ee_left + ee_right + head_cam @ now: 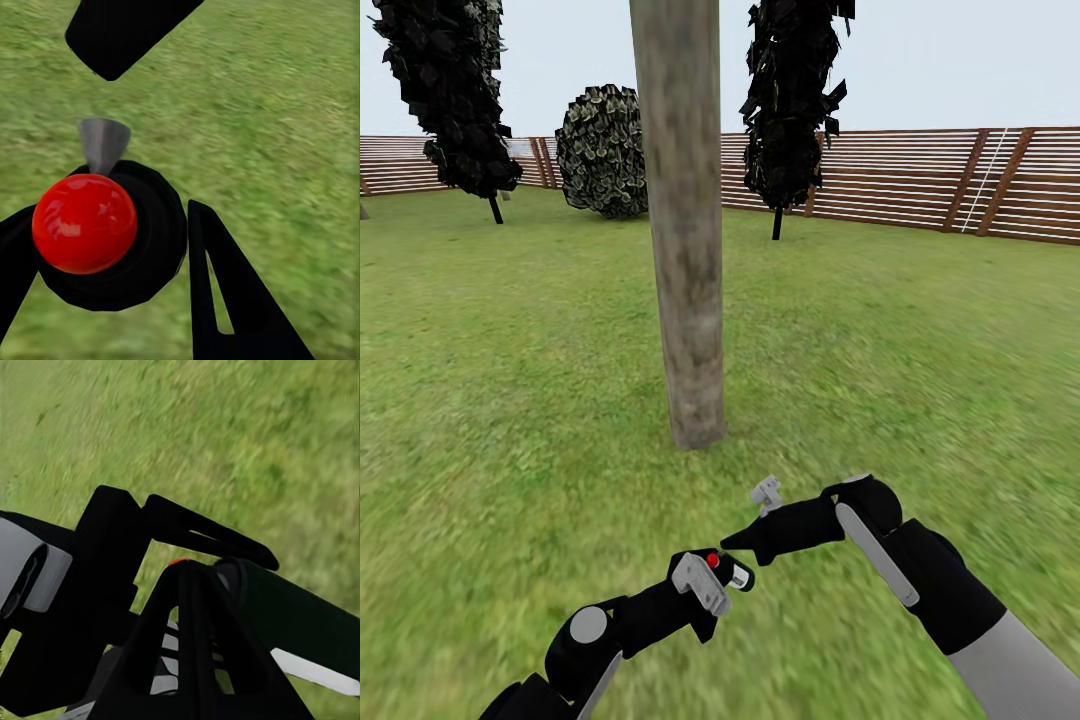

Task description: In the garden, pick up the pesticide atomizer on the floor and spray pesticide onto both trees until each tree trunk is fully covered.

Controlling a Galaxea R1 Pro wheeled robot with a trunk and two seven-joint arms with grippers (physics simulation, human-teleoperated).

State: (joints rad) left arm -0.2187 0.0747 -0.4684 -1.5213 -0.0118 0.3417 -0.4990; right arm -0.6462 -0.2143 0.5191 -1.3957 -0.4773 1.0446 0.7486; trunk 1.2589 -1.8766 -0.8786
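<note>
The left hand (728, 578) is clenched around the small dark pesticide atomizer with a glossy red cap (712, 561), low in the head view just over the lawn; the left wrist view looks straight down on that red cap (84, 223), seated in a black round collar between the two dark fingers (232, 300), with a grey cone-shaped nozzle (103, 142) poking out beyond it. The right hand (745, 538) reaches in from the other side, its dark tips nearly touching the left hand; whether it is closed or parted cannot be told from these pictures, though the right wrist view shows its fingers (202, 637) crossing over the left hand's body, with a sliver of red and a dark green bottle side with a pale stripe (300, 619) showing past them. Just ahead of both hands rises the thick, straight, mottled grey-brown tree trunk (685, 250), planted in the green grass lawn (510, 350); no white specks can be made out on its bark. Further back stand tall, narrow dark trees on thin stems (792, 100), a round bush and a horizontal-slat wooden fence (960, 180). The pick-up seems done and the spraying of this trunk is the step in hand; next the right fingertips probably need to move onto the red cap and press it, while the left hand holds the atomizer still.
</note>
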